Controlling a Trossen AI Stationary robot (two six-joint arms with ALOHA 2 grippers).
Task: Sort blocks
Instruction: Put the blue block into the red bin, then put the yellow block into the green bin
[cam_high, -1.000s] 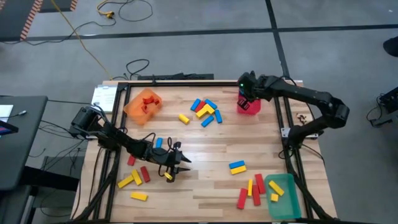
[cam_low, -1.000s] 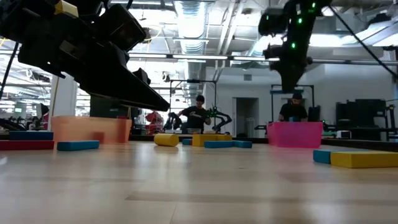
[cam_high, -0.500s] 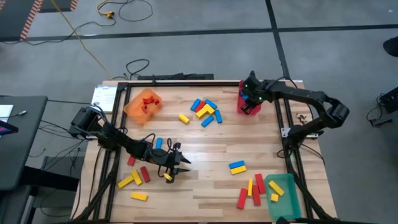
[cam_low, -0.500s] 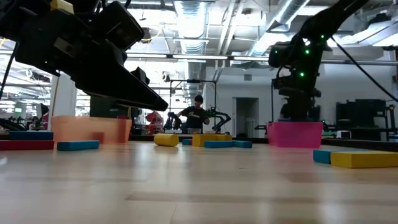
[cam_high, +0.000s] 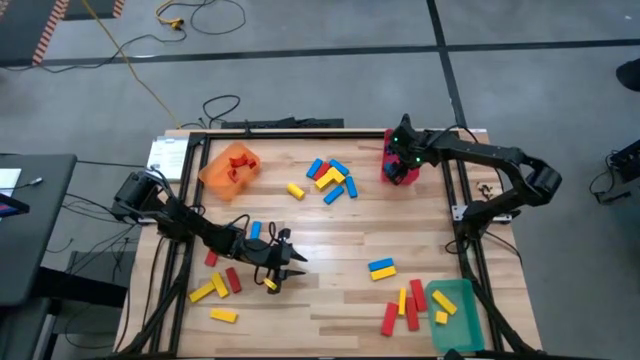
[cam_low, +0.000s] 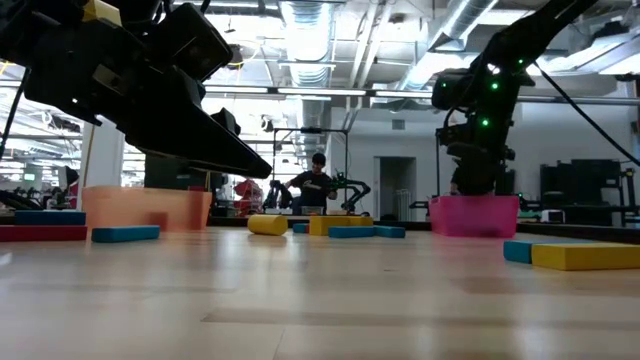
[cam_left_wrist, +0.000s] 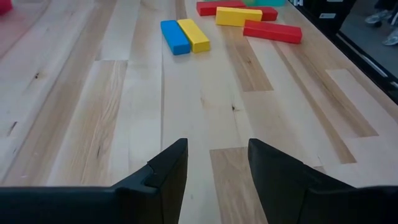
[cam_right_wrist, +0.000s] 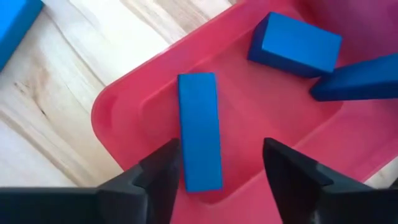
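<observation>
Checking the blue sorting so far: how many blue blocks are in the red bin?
3 visible in the red bin: one flat blue block between the right gripper's open fingers, a second blue block beyond it, a third blue block leaning at the wall. Others may be hidden.

Red, blue, yellow blocks (cam_high: 329, 178) scattered flat; three blue binned.

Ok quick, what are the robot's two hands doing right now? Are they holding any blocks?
Left hand: open, empty, above bare table wood.
Right hand: open, holding nothing, right over the red bin, where a blue block lies.
</observation>
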